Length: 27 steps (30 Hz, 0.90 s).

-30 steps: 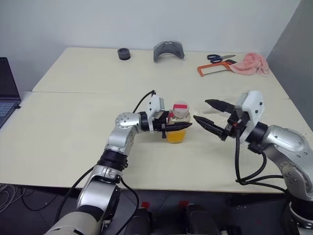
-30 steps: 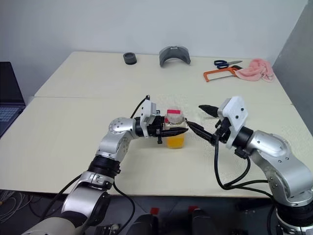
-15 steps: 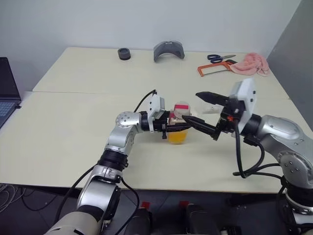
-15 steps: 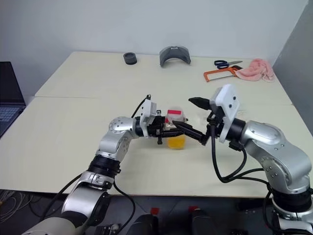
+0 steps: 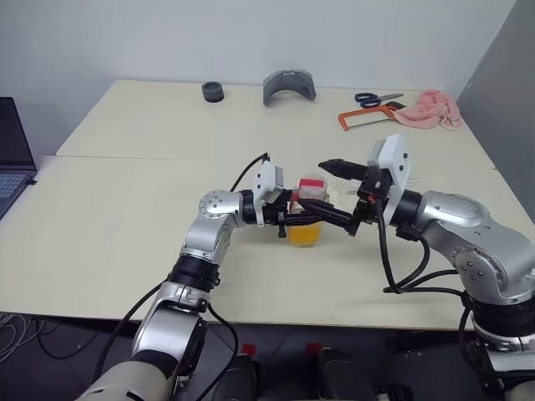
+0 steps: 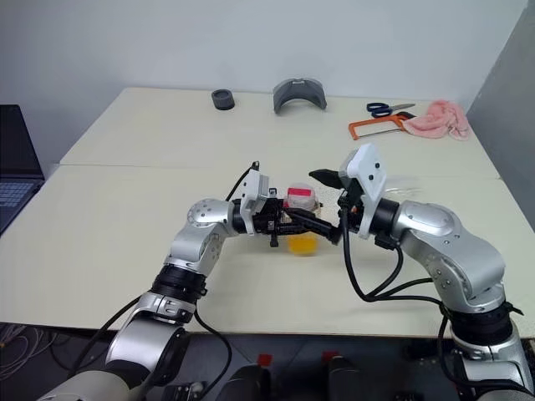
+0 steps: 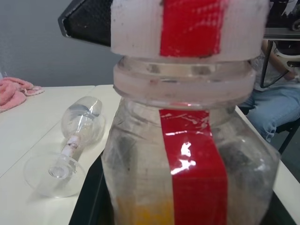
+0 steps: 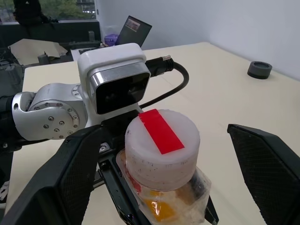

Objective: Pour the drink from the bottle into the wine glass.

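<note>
The left claw (image 5: 294, 219) is clamped on the body of the bottle (image 5: 308, 219), which is held upright in the air above the cream worktop (image 5: 125, 209). The drink (image 5: 304, 236) fills the bottle's lower part, and the white cap (image 8: 161, 146) with its red strip is on. The right claw (image 5: 332, 194) is spread wide, one black finger (image 8: 269, 164) on each side of the cap and neither touching it. Just beyond the bottle, to the right, the wine glass (image 7: 75, 140) lies on its side on the worktop. Along the far edge sit a black ring (image 5: 212, 92), a grey curved piece (image 5: 288, 86), scissors (image 5: 372, 98), an orange-handled saw (image 5: 362, 118) and a pink cloth (image 5: 428, 109). A laptop (image 5: 12, 154) is at the far left.
</note>
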Tool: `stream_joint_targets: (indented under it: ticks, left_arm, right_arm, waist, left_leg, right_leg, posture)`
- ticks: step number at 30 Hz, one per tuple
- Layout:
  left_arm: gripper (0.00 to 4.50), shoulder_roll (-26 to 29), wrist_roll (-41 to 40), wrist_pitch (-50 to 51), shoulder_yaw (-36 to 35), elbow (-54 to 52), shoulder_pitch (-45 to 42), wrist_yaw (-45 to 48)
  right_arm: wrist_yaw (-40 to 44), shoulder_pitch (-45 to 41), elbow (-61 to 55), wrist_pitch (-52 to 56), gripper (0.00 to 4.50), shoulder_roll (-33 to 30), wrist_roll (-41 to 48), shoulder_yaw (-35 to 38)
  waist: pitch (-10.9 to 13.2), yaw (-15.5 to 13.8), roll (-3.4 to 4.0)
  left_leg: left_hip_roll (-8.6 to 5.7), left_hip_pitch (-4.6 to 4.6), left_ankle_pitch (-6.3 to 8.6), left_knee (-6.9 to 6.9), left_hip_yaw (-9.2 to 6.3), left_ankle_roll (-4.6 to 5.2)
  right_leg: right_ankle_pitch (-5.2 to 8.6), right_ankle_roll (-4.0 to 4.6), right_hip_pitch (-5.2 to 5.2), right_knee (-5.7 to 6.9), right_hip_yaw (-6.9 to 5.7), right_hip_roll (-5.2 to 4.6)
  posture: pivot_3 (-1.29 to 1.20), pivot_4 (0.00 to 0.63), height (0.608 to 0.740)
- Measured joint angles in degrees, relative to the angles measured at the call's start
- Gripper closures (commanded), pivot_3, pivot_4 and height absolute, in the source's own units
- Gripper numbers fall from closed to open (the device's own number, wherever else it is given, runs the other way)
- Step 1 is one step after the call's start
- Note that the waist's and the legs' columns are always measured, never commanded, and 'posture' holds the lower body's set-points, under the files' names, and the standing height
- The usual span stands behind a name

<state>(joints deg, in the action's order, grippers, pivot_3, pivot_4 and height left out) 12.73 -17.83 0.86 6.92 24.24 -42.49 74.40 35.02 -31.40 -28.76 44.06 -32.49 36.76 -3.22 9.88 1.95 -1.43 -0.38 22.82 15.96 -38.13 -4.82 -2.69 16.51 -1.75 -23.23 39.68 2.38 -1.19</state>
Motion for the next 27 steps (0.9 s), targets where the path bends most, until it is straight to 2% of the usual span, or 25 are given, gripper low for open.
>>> stream_joint_targets:
  ticks: [1, 4, 10, 15, 21, 25, 27]
  left_arm:
    - [2.89, 0.00, 0.00, 0.00, 0.01, 0.00, 0.00, 0.00]
    - [2.89, -0.01, 0.00, 0.00, 0.08, -0.03, 0.01, -0.02]
    - [2.89, 0.02, 0.00, 0.00, 0.13, -1.16, 0.64, -0.07]
    - [2.90, 0.06, 0.00, 0.00, 0.13, -1.61, 1.10, -0.19]
    - [2.92, 0.33, -0.01, 0.30, 0.20, -2.07, 1.92, -0.64]
    - [2.92, 0.43, -0.01, 0.56, 0.26, -2.24, 2.39, -0.88]
    - [2.92, 0.40, -0.02, 0.99, 0.36, -2.52, 2.41, -1.14]
  right_arm:
    - [-0.01, -0.12, 0.02, 0.00, 0.00, 0.09, -0.06, -0.11]
    - [-0.08, -0.68, 0.31, 0.01, 0.61, 1.12, -0.05, -0.15]
    - [-0.01, -0.75, 0.30, 0.10, 2.63, 1.52, 0.33, -0.15]
    - [0.95, -0.75, 0.20, -1.09, 2.66, 0.94, -1.13, -0.92]
    - [3.45, -0.34, -1.60, -13.11, 2.75, -1.97, -12.84, -6.14]
    - [3.08, 1.96, -1.79, -17.03, 2.76, -0.60, -15.68, -5.99]
    - [1.68, 3.38, -2.14, -16.29, 2.76, 1.99, -13.17, -3.69]
  waist:
    - [0.00, 0.00, 0.00]
    - [0.00, 0.02, 0.00]
    - [0.00, 0.01, 0.00]
    - [0.00, 0.00, 0.00]
    - [0.00, 0.02, 0.01]
    - [0.00, 0.00, 0.01]
    - [0.00, -0.03, 0.01]
  left_leg:
    - [0.00, 0.00, 0.00, 0.00, -0.01, 0.00]
    - [0.00, -0.01, 0.00, 0.00, -0.01, 0.00]
    - [0.01, -0.01, 0.00, 0.00, -0.06, 0.00]
    - [0.00, 0.00, 0.00, 0.00, -0.06, 0.00]
    - [-0.03, -0.01, 0.00, 0.00, -0.02, 0.00]
    - [0.00, -0.01, -0.01, -0.01, -0.04, -0.02]
    - [0.03, 0.00, -0.01, -0.01, -0.09, -0.02]
  right_leg:
    - [0.00, 0.00, 0.00, 0.00, 0.00, 0.00]
    - [0.00, 0.00, 0.00, 0.00, 0.00, 0.00]
    - [0.00, 0.00, 0.00, 0.00, 0.00, -0.01]
    - [0.00, 0.00, 0.00, -0.01, 0.00, 0.00]
    - [0.00, 0.00, 0.00, -0.01, -0.01, 0.02]
    - [0.00, 0.00, 0.00, 0.00, 0.01, 0.00]
    - [0.00, 0.00, 0.00, 0.01, -0.01, 0.00]
  posture:
    - [0.00, 0.150, 0.740]
    - [0.00, 0.150, 0.740]
    - [0.00, 0.150, 0.740]
    - [0.00, 0.150, 0.740]
    - [0.00, 0.150, 0.740]
    - [0.00, 0.150, 0.740]
    - [0.00, 0.150, 0.740]
